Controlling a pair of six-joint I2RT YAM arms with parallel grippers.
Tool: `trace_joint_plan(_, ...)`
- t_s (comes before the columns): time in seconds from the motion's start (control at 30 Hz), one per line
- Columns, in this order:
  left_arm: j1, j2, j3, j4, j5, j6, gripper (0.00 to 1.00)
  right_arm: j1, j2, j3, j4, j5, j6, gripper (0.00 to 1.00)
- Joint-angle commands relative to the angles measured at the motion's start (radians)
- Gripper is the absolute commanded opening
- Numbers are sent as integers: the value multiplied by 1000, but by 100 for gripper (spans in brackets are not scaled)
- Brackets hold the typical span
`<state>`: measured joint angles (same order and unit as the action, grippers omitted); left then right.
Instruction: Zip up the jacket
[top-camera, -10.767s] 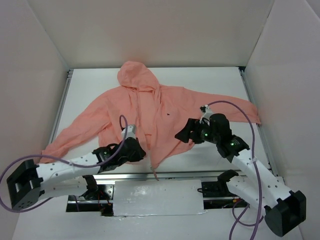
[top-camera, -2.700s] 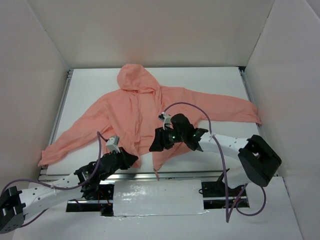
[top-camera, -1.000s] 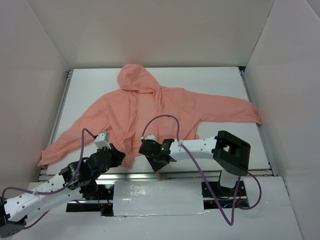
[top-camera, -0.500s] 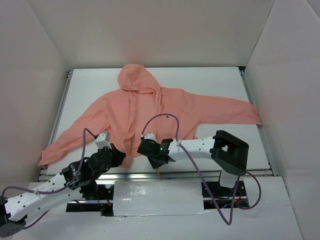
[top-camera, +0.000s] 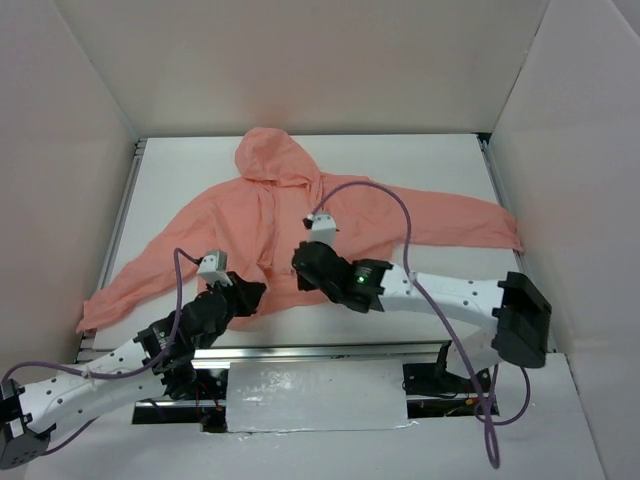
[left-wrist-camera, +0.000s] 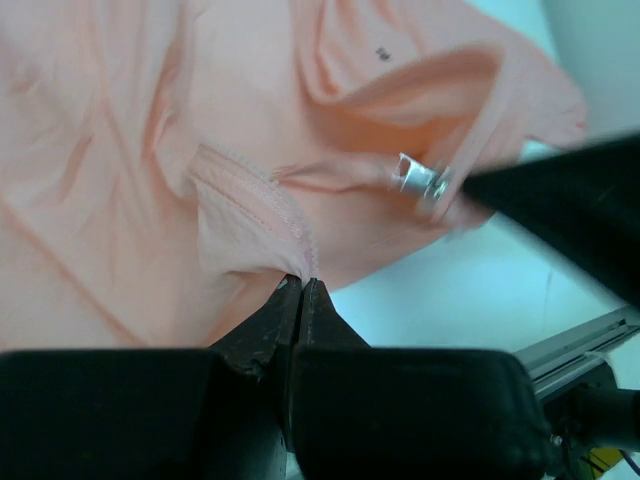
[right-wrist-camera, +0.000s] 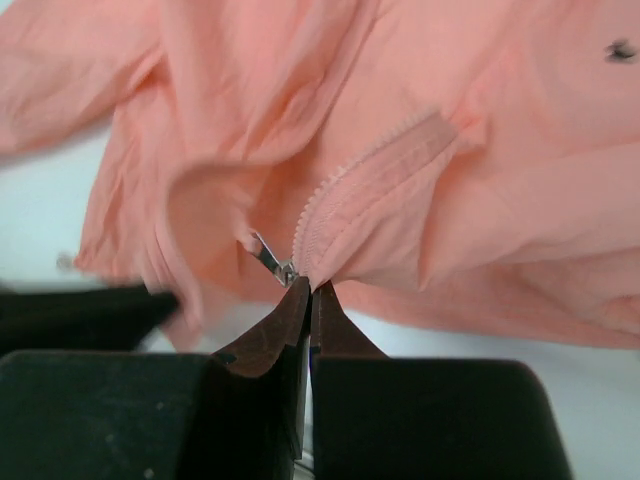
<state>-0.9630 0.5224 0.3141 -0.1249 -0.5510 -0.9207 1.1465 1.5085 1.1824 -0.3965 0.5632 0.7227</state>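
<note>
Pinching, left gripper (left-wrist-camera: 302, 285): fingers pressed together with no visible gap, a fold of the jacket (top-camera: 300, 215) caught at their tips along its stitched edge (left-wrist-camera: 255, 190) (the fabric rises straight out of the pinch in the left wrist view).
Right gripper (right-wrist-camera: 308, 288): fingers likewise drawn tight, nipping the fabric at the lower end of the zipper teeth (right-wrist-camera: 350, 175), which run up and to the right from the tips.
Pull tab: small metal pull tab (right-wrist-camera: 268, 255) sticks out just left of the right fingertips (cannot tell whether the tab itself is clamped or only the cloth beside it).
Zip closure: how far the two sides are joined cannot be told from these views.
Jacket position: salmon-pink, lying on the white table (top-camera: 440, 160), hood (top-camera: 268, 152) toward the far wall, front facing up.
Sleeves: spread to both sides; right-hand sleeve (top-camera: 460, 222) reaches toward the right wall, left-hand sleeve (top-camera: 130, 285) slants down to the near-left corner.
Near hem: bunched and rumpled around the two pinches, not lying flat.
Gripper spacing: near each other but apart; the left one sits closer to the table's near edge, the right one farther in, over the jacket front.
Logo: tiny dark logo (right-wrist-camera: 620, 50) on the chest, well above the right gripper's hold.
Cross-check: the left wrist view shows a dark blurred shape at right with the metal tab at its tip (the right gripper, out of focus).
</note>
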Motion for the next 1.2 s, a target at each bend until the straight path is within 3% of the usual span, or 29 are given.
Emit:
trace_joint_plan(0.0,9,-2,-27,270,-17,124,0,-17,-163,-254,307,-196,-78,0)
trace_joint_plan(0.17,20,-62,-59,378,54,203,0,-88,-441,-521,553,-460,-268,0)
trace_joint_plan(0.3,24,-122,-110,491,179,258,0,-198,-617,-680,773,-814,-376,0)
trace_joint_plan(0.47,27,-90,-152,599,278,249,0,-205,-639,-695,732,-741,-410,0)
trace_joint_plan(0.57,27,-50,-159,675,350,249,0,-205,-630,-754,867,-776,-373,0)
trace_joint_plan(0.7,29,-24,-155,737,413,255,0,-208,-578,-738,894,-769,-323,0)
trace_joint_plan(0.97,30,-65,-191,778,399,243,0,-245,-556,-810,1065,-796,-122,0)
trace_joint_plan(1.17,29,-82,-216,804,378,229,0,-245,-512,-819,1131,-859,-72,0)
